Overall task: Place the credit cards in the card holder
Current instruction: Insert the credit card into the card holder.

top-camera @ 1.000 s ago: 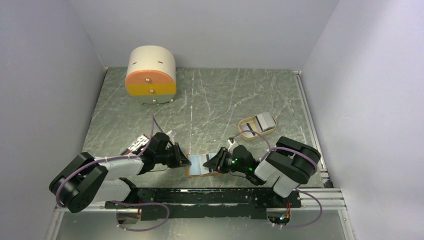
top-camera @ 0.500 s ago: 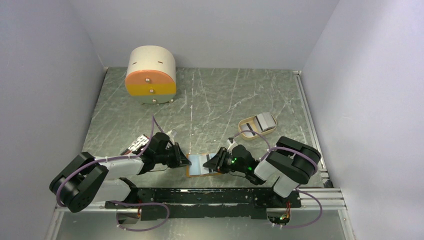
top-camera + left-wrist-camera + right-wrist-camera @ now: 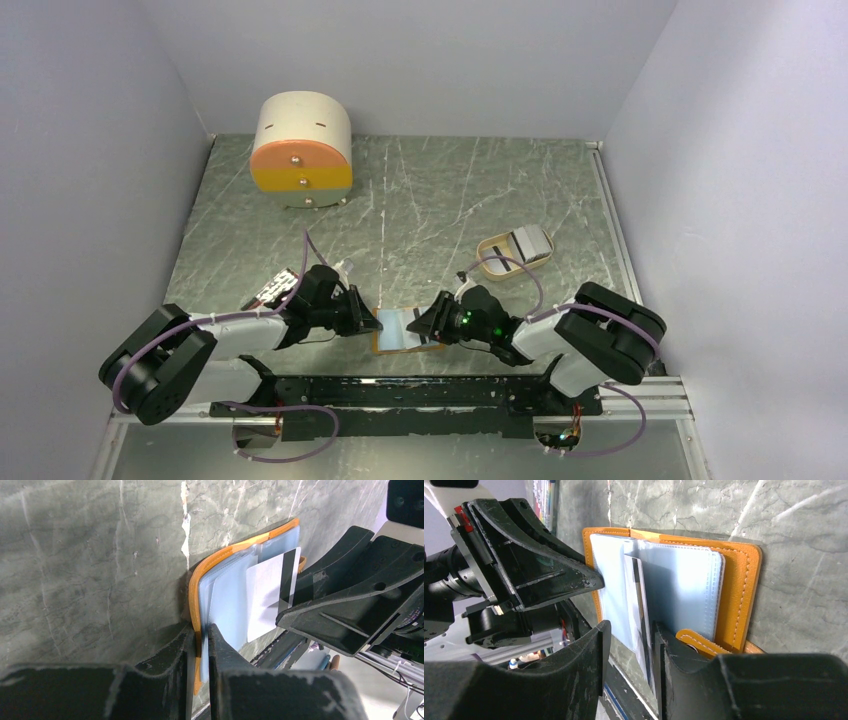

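From above, my left hand (image 3: 368, 322) and right hand (image 3: 430, 328) cover the card holder's (image 3: 398, 330) side edges. In the left wrist view, the right hand hides one card's (image 3: 267, 597) corner. The cards (image 3: 528, 243) in the tray (image 3: 492, 268) are too small to count.

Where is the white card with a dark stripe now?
The white card sits over the open orange leather card holder, between the left gripper and right gripper, low centre in the top view.

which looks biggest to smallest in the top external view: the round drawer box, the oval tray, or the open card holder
1. round drawer box, clearly the largest
2. oval tray
3. card holder, close to the tray in size and partly hidden, so the order of these two is unsure
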You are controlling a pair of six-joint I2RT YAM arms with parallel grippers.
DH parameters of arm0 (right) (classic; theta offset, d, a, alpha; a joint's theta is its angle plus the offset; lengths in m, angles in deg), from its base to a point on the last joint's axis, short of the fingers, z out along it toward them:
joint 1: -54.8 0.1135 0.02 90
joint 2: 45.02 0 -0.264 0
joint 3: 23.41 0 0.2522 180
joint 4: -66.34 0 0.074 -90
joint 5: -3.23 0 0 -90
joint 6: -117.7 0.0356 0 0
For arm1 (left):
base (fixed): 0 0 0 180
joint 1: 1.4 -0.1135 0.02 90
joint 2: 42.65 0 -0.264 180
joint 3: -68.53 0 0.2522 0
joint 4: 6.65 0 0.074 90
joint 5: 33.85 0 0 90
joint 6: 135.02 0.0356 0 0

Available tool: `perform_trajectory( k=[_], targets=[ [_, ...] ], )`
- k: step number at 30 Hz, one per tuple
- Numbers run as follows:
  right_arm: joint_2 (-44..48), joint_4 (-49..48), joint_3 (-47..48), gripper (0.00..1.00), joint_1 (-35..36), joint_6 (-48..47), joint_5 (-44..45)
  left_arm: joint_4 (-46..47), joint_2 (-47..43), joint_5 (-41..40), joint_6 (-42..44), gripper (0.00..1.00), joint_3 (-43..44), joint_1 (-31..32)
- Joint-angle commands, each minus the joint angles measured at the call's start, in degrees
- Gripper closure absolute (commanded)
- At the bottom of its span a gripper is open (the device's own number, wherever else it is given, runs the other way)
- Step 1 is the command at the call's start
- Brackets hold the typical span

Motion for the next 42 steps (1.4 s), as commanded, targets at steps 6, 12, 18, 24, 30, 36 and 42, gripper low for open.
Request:
perform_trajectory(
  k=[6, 12, 18, 24, 30, 36, 42],
  targets=[
    [0.44, 5.89, -0.73, 0.66, -0.48, -1.88, 2.24, -0.89, 0.17, -0.17, 0.70, 0.84, -0.37, 0.36],
    [-1.74, 1.07, -1.48, 0.79, -0.44, -0.34, 1.38, -0.55, 0.68, 0.07, 0.65, 0.84, -0.29, 0.36],
    [-9.52, -15.23, -3.12, 0.99, -0.47, 3.94, -0.86, 1.88, 1.41, 1.12, -0.27, 0.87, -1.35, 0.91],
    [-10.79, -18.19, -3.86, 1.00, -0.39, 4.19, 0.50, 2.73, 2.45, 1.62, -0.84, 0.90, -1.52, 1.24],
    [-7.33, -13.72, -3.67, 1.00, -0.41, 2.03, 3.24, 3.57, 2.36, 2.09, -1.41, 0.85, -1.70, 1.24],
    [-9.05, -16.38, -4.47, 0.98, 0.35, 3.75, 3.64, 4.13, 2.26, 2.78, -1.64, 0.82, -1.88, 1.40],
    [-11.58, -18.70, -3.85, 0.97, 1.86, 5.34, 4.10, 4.46, 2.98, 2.83, -1.88, 0.82, -1.41, 1.81]
  ],
)
